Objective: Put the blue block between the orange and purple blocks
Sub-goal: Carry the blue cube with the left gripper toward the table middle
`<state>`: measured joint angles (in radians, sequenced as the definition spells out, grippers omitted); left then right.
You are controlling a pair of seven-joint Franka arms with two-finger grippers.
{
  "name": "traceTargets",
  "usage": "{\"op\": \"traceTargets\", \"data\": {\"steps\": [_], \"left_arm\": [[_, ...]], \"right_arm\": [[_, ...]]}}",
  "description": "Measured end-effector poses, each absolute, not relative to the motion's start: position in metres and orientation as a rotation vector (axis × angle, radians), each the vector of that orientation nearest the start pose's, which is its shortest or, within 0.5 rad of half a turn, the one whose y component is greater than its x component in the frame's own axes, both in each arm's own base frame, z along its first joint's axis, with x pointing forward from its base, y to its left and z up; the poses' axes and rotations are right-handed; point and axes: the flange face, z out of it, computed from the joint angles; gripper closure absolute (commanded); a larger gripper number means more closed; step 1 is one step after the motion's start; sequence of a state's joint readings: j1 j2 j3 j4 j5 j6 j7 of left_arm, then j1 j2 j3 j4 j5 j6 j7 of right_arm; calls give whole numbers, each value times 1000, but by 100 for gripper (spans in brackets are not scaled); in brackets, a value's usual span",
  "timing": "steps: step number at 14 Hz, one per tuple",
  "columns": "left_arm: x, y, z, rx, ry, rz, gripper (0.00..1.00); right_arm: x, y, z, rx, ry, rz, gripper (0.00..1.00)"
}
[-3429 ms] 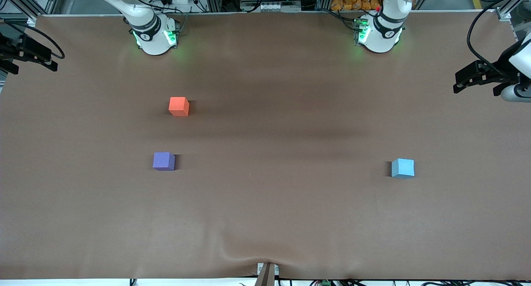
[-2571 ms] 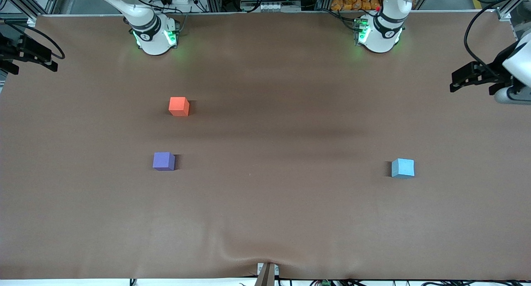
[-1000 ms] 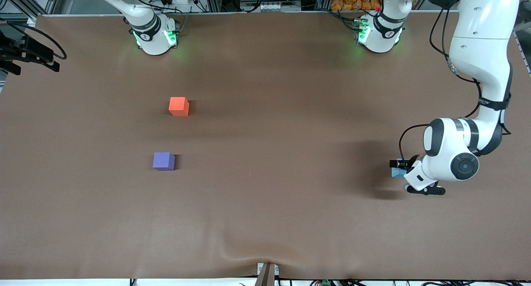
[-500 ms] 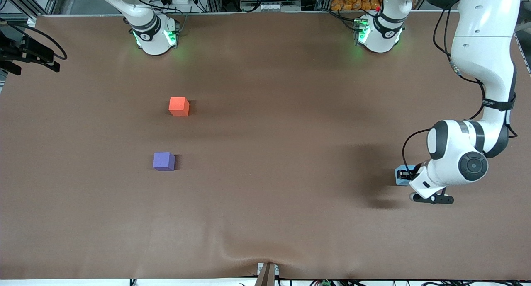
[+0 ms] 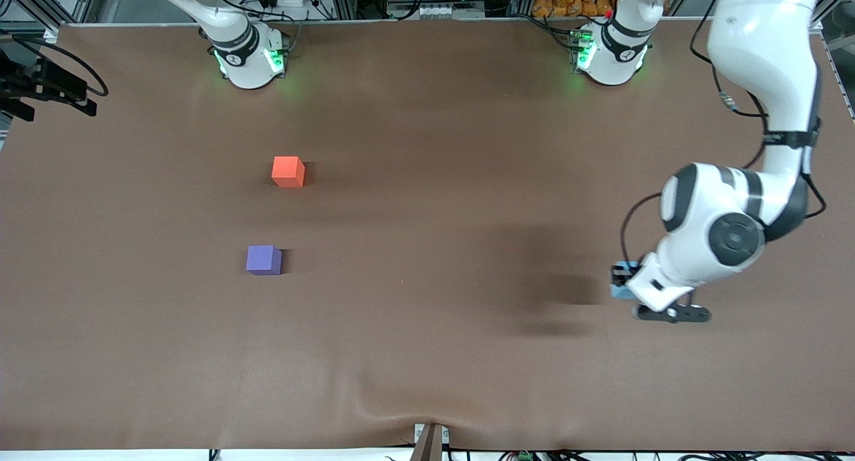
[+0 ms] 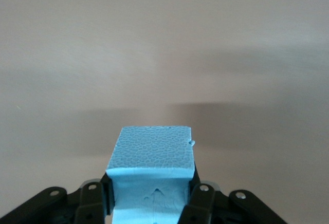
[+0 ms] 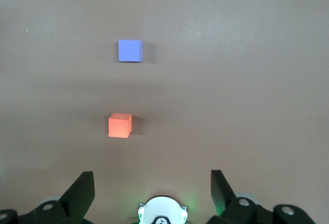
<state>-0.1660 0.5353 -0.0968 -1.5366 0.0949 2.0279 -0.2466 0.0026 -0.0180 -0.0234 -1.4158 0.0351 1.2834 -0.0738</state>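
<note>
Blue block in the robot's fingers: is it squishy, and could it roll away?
The small light-blue foam-looking cube has a pebbly, matte surface, so it is probably soft, light and not slippery. The left gripper has its fingers pressed on two sides, lifting it over the brown table. With flat faces, it likely won't roll.

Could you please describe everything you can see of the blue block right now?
The blue block is a small light sky-blue cube with a pebbled, foam-like matte surface and a small nick at one top corner. It sits upright between the fingers of the left gripper, which press on two of its sides. It is lifted off the table, under the left arm's end, well apart from the other two blocks. In the front view only a sliver shows beside the wrist.
</note>
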Motion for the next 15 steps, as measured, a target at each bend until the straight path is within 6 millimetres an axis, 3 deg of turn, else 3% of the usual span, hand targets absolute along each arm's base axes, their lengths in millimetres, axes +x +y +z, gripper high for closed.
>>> {"op": "traceTargets", "data": {"steps": [3,6,10,13,15], "left_arm": [[652,-255,370,-3121,-16,5,100],[612,-348,369,-3143,-87,24,100],[541,-475,344,-3141,-86,41,100],[488,-538,317,-3142,-30,41,100],[460,-567,291,-3147,-21,39,100]], "right_arm": [[516,-7,681,-3095,-94,177,0],[516,-8,680,-3094,-91,188,0],[516,-8,677,-3093,-89,200,0],[517,-8,677,-3093,-89,203,0],[517,-8,676,-3093,-89,202,0]]}}
